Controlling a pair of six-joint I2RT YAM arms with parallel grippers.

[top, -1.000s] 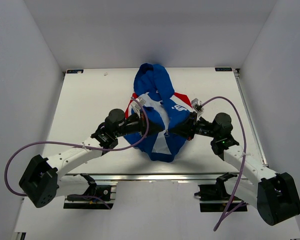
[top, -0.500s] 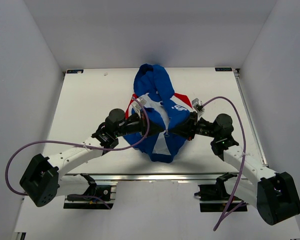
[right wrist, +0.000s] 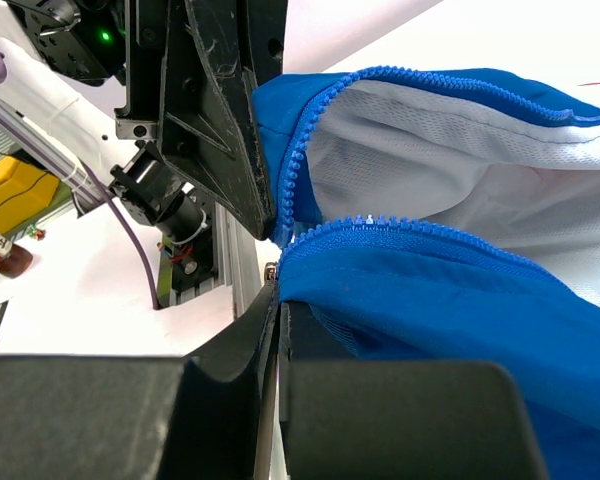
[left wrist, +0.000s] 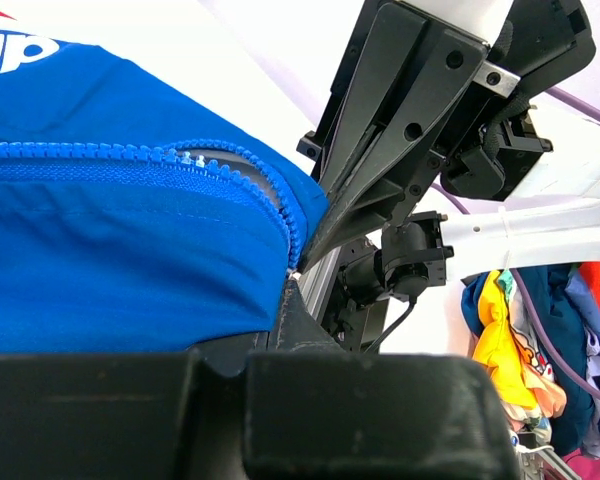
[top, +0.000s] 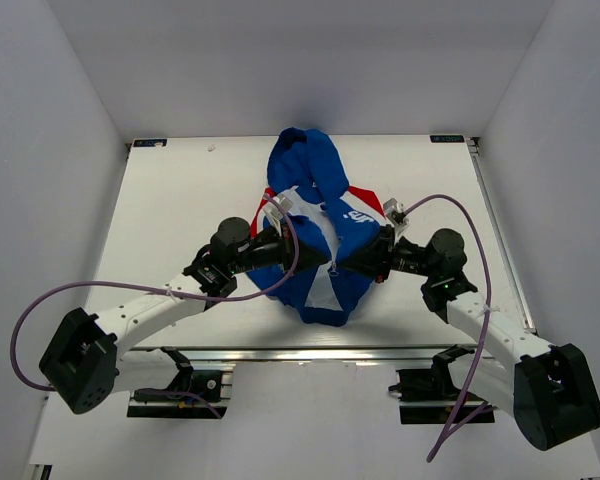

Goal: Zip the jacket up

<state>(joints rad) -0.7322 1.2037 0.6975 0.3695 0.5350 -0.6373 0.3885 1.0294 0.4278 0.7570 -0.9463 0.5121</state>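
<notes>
The small royal-blue hooded jacket (top: 318, 215) with red shoulder panels and white lettering is held up off the table between both arms. Its front gapes open below, showing white lining (top: 323, 286). My left gripper (top: 302, 256) is shut on the jacket's left front edge by the zipper teeth (left wrist: 110, 155). My right gripper (top: 346, 262) is shut on the other front edge, pinching the blue zipper tape (right wrist: 310, 262). The two grippers nearly meet tip to tip at the zipper's bottom end. White lining (right wrist: 460, 160) shows inside the open front in the right wrist view.
The white table (top: 180, 200) has a metal rail (top: 310, 352) along its near edge. White walls enclose the back and sides. Purple cables (top: 40, 310) loop off both arms. A pile of coloured clothes (left wrist: 540, 330) lies beyond the table in the left wrist view.
Both grippers have stayed clamped on the jacket's front edges. The right gripper has stayed practically in place; the jacket has barely moved.
</notes>
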